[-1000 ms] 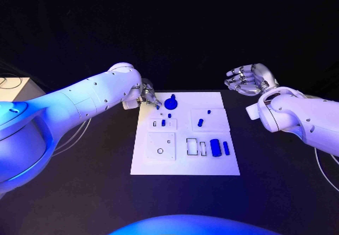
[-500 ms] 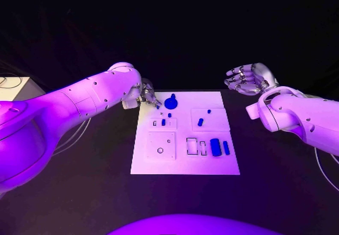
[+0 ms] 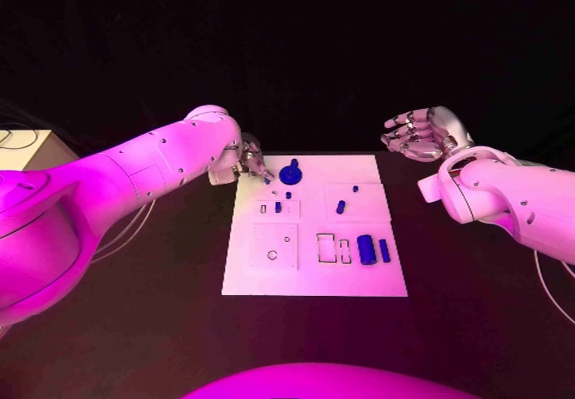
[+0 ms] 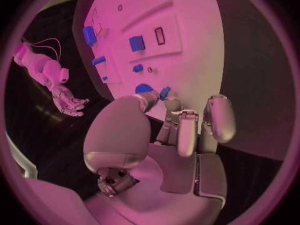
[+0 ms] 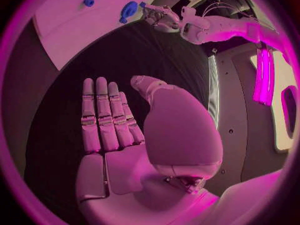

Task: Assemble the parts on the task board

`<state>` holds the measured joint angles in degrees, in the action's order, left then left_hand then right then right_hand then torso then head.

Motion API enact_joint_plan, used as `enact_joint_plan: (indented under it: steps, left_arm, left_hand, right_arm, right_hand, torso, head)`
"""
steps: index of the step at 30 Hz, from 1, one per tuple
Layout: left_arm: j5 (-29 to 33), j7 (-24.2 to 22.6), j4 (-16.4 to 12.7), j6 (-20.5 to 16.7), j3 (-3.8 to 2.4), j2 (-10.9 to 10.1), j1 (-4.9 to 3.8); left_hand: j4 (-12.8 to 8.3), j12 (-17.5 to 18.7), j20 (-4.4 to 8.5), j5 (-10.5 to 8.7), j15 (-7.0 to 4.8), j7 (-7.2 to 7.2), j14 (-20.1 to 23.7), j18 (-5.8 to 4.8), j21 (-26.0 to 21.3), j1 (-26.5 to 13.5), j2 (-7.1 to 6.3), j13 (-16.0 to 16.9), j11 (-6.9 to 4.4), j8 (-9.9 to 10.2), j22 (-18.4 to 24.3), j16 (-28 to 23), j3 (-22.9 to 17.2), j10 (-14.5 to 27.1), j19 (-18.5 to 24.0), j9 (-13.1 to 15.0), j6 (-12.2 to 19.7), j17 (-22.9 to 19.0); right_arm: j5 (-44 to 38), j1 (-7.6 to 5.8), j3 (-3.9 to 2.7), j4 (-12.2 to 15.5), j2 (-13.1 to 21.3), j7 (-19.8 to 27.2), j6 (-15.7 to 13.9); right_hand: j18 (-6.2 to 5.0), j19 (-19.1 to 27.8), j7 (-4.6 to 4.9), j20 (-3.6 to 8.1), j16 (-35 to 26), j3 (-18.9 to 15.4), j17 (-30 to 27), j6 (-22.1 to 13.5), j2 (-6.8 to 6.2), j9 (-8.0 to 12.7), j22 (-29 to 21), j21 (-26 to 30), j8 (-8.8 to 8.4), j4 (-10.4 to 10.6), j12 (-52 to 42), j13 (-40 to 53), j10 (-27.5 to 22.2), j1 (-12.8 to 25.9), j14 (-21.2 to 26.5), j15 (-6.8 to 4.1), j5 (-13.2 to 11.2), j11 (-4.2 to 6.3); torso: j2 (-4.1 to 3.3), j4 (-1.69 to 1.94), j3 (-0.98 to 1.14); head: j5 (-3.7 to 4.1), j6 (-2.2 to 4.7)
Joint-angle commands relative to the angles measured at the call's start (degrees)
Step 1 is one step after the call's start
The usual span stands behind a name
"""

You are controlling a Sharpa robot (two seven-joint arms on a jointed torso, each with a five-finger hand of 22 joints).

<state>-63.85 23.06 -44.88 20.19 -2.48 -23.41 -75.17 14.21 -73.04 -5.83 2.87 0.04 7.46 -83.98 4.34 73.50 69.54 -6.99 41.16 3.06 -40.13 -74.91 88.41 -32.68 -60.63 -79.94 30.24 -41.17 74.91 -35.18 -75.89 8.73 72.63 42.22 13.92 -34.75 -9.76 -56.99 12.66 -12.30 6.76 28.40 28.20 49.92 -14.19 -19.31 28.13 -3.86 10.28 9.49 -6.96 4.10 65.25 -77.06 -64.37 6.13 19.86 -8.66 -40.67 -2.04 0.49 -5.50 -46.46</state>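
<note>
Black desk carries our white task board, where our left robot hand waits beside a blue part at its far edge, our right robot hand hovers released, and a tilted part could jam.

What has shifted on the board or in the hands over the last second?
Nothing visibly moved. The left hand stays at the task board's far left corner beside the round blue part; the right hand stays open off the board's far right.
</note>
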Motion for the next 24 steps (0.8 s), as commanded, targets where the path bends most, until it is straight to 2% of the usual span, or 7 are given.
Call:
enact_joint_plan:
  steps: [1,16,21,24]
  left_arm:
    - [0.1,-0.8,0.0,1.0,0.02,0.2,0.0]
    - [0.4,-1.0,0.2,1.5,0.12,0.4,0.01]
    - [0.6,-1.1,0.2,1.4,0.14,0.3,0.02]
    - [1.3,-1.1,0.2,1.1,0.15,0.2,0.02]
  left_hand:
    - [-0.1,0.2,0.32,0.02,-0.3,-0.09,-3.2,-0.24,0.1,0.8,0.27,0.0,0.05,0.5,-7.4,0.0,-0.7,-0.4,0.0,-0.1,-0.3,9.3]
    - [-2.1,0.4,0.39,0.03,-0.32,-0.03,-3.4,-0.33,0.5,2.3,1.13,0.5,0.05,1.6,-7.6,0.1,-4.1,-0.8,-0.2,-0.5,-0.8,9.7]
    - [-4.2,0.8,0.44,0.06,-0.39,-0.08,-3.4,-0.31,0.4,2.8,1.14,0.7,-0.02,1.8,-7.7,0.1,-7.3,-0.8,-0.2,-0.3,-1.1,9.8]
    - [-6.4,1.1,0.5,0.08,-0.45,-0.04,-3.4,-0.29,0.4,2.9,1.63,0.8,-0.11,1.6,-7.7,0.0,-10.7,-0.9,-0.2,0.2,-1.3,9.8]
  right_arm:
    - [-0.1,0.0,0.0,0.1,0.0,0.6,0.6]
    - [-0.1,0.0,0.0,0.1,0.0,0.6,0.7]
    - [-0.1,0.0,0.0,0.1,0.0,0.6,0.7]
    - [-0.1,0.0,0.0,0.1,0.0,0.5,0.7]
  right_hand:
    - [-0.64,0.1,0.14,-0.13,-0.4,-0.1,-0.1,0.4,0.07,0.1,-0.1,0.0,-0.35,-0.4,0.0,-0.1,0.3,0.7,-0.3,-0.06,0.3,-0.13]
    - [-0.64,0.0,0.13,-0.12,-0.5,0.0,-0.1,0.5,0.13,0.1,-0.4,0.0,-0.38,-0.5,0.0,-0.1,0.4,0.7,-0.3,-0.07,0.4,-0.11]
    - [-0.64,0.0,0.13,-0.12,-0.5,0.0,-0.1,0.5,0.13,0.1,-0.4,0.0,-0.38,-0.5,0.0,-0.1,0.4,0.7,-0.3,-0.07,0.4,-0.11]
    - [-0.64,0.0,0.13,-0.12,-0.5,0.0,-0.1,0.5,0.13,0.1,-0.4,0.0,-0.38,-0.5,0.0,-0.1,0.4,0.7,-0.3,-0.07,0.4,-0.11]
  torso:
    - [-0.02,-0.03,-0.01]
    - [-0.01,-0.04,-0.01]
    - [0.01,0.02,-0.01]
    - [0.04,-0.01,-0.02]
  head:
    - [-0.01,-0.04]
    - [0.05,-0.18]
    - [0.11,-0.18]
    - [0.07,-0.21]
